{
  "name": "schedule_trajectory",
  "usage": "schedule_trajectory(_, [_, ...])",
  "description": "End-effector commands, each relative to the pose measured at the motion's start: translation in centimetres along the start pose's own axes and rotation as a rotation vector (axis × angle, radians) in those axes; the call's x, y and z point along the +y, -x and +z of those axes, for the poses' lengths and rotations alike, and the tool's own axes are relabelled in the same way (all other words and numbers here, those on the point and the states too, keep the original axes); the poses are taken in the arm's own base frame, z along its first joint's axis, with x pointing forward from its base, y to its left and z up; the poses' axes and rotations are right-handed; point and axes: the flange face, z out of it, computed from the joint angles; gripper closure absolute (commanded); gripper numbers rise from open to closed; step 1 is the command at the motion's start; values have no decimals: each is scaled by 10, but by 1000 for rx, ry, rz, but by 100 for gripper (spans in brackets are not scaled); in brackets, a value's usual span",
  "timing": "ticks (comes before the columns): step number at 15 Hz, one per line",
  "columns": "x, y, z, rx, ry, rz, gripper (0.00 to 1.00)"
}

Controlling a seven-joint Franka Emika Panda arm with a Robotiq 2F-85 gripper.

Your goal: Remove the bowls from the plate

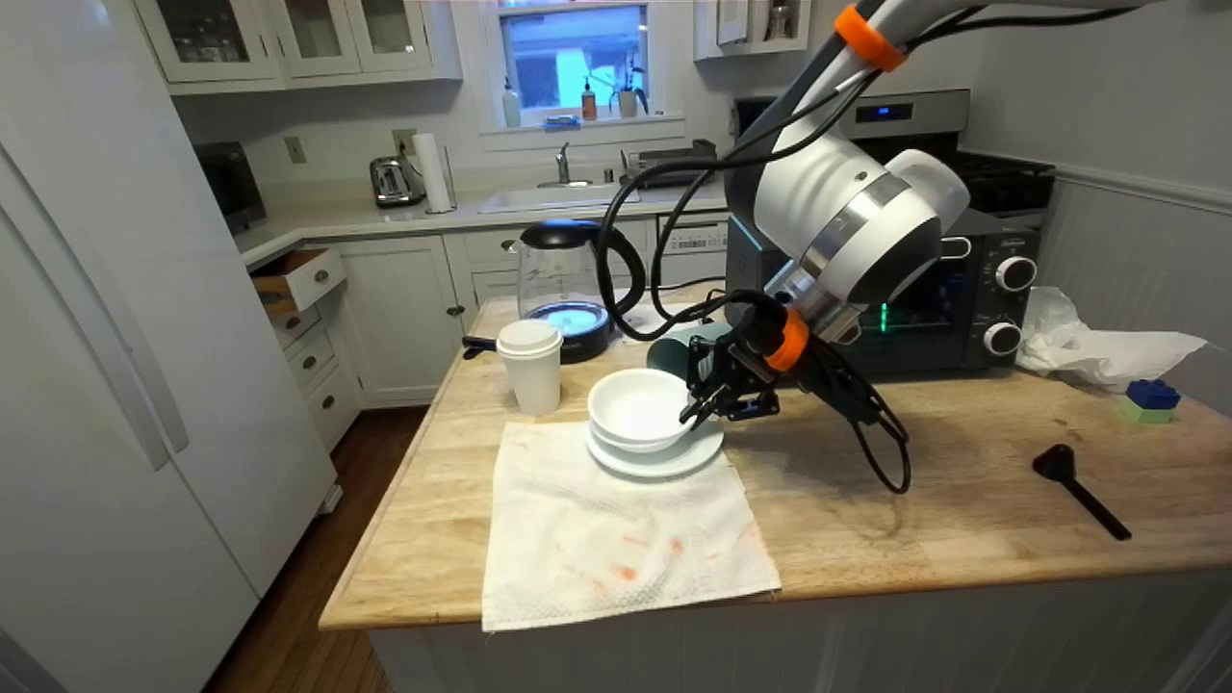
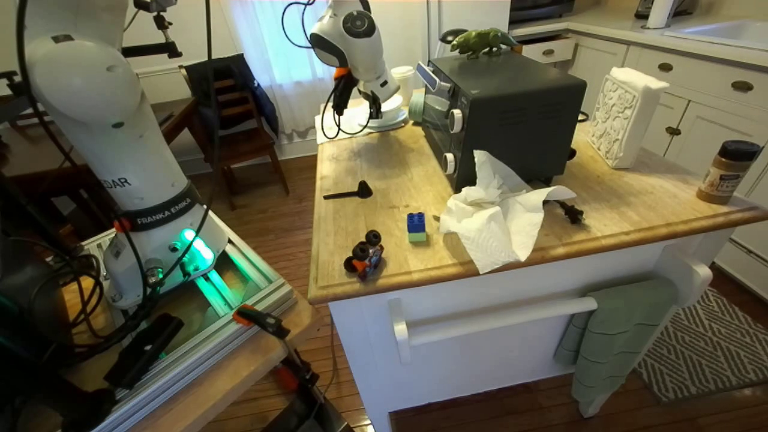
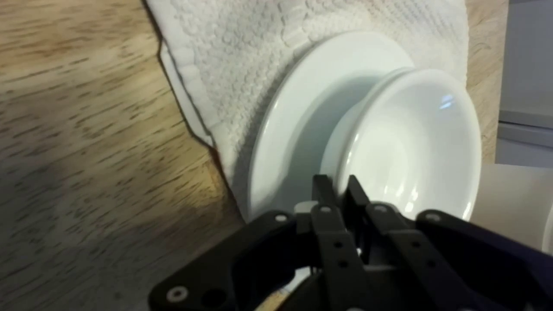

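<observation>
The white bowls point(image 1: 635, 404) are nested, with a second rim showing just under the top one. They are over the white plate point(image 1: 664, 468), off its middle and slightly tilted. In the wrist view the bowls point(image 3: 414, 138) cover the right part of the plate point(image 3: 276, 151). My gripper point(image 3: 339, 183) has one finger inside the bowl and one outside, closed around the near rim. In both exterior views the gripper point(image 1: 689, 418) point(image 2: 375, 114) is at the bowls' edge. Whether the bowls' underside touches the plate is hidden.
A white paper towel point(image 1: 616, 558) lies under the plate. A cream-white cup point(image 1: 531, 371), a kettle point(image 1: 568, 279) and a pale green cup point(image 1: 672, 356) stand close behind. The toaster oven point(image 2: 510, 114) is beside the arm. A black scoop point(image 1: 1083, 489) lies on the table.
</observation>
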Motion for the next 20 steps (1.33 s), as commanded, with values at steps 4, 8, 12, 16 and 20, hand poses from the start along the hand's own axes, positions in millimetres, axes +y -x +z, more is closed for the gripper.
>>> schedule_trajectory(4, [-20, -7, -23, 19, -82, 29, 97])
schedule_trajectory(8, [-33, -12, -41, 23, -125, 57, 97])
schedule_trajectory(12, [-50, -13, -38, 12, -138, 132, 97])
schedule_trajectory(16, [-65, -18, -30, 38, -131, 216, 97])
schedule_trajectory(20, [-67, -27, -21, 77, -99, 281, 97])
